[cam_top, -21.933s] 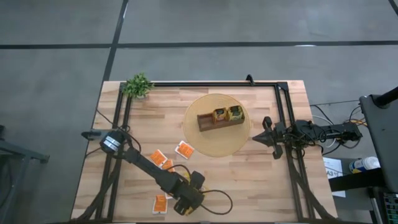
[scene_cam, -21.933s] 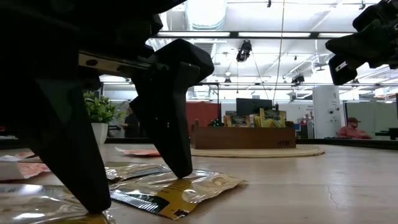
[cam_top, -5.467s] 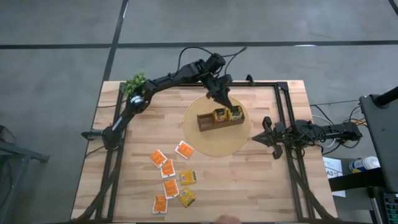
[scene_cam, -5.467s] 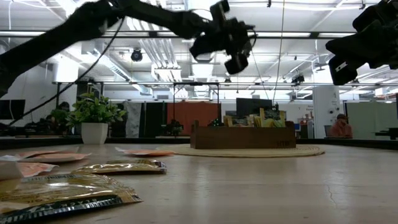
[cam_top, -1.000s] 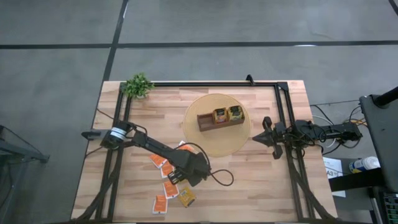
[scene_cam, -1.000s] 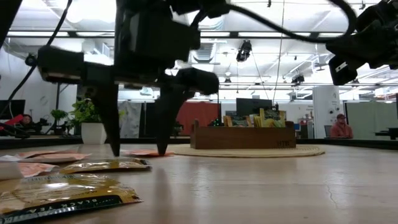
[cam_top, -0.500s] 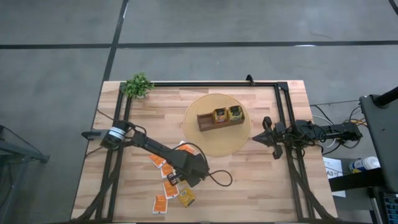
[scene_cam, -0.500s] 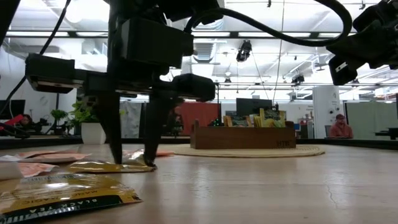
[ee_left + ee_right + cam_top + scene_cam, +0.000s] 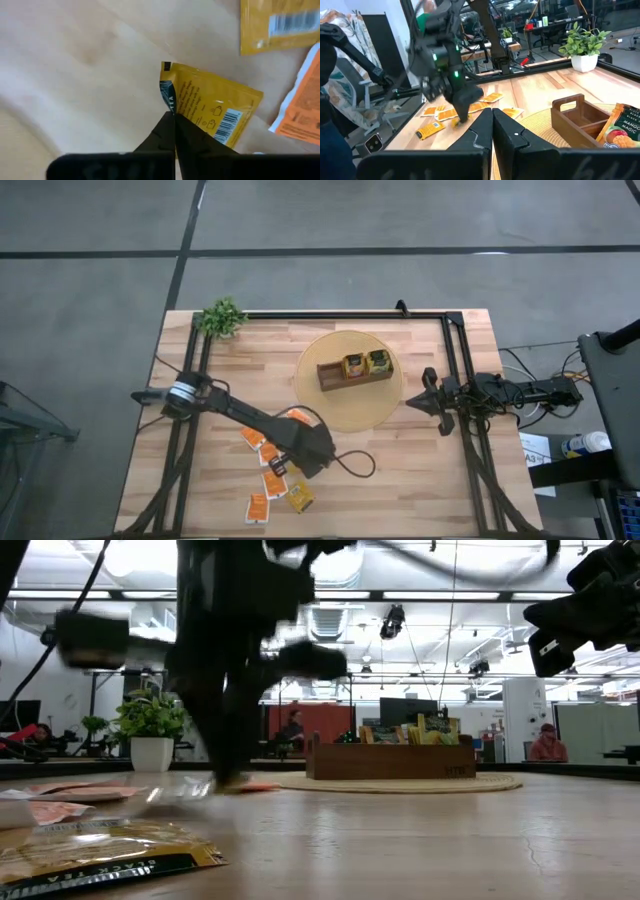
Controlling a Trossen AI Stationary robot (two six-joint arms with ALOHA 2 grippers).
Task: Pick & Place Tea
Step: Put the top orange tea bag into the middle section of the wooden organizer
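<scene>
My left gripper (image 9: 298, 462) points down at the near middle of the table, shut on a yellow tea sachet (image 9: 215, 107) with a dark label. Loose tea lies around it: orange sachets (image 9: 252, 438) (image 9: 258, 508), another yellow one (image 9: 300, 498), which also shows in the low view (image 9: 100, 855). The brown wooden box (image 9: 355, 372) stands on a round mat (image 9: 345, 415) farther back, with two sachets upright in it (image 9: 353, 364). My right gripper (image 9: 410, 402) waits shut at the table's right side, touching nothing. My left gripper pinches the yellow sachet at its dark-labelled edge (image 9: 168, 97) between its two fingertips (image 9: 162, 131), coming from above and pointing down. The edge is puckered where the fingers meet it. The rest of the sachet slopes away below the fingers; whether its far end rests on the wood I cannot tell.
A small potted plant (image 9: 222, 317) stands at the far left corner. A black frame rail (image 9: 340, 314) runs along the far edge and down both sides. A loose cable (image 9: 355, 468) trails from the left gripper. Bare wood lies between the sachets and the mat.
My left gripper has shut: its fingers stood wide on either side of the yellow sachet, drew together, and now pinch its dark edge. The pinched end of the sachet has come up a little off the table. The right arm has kept still.
</scene>
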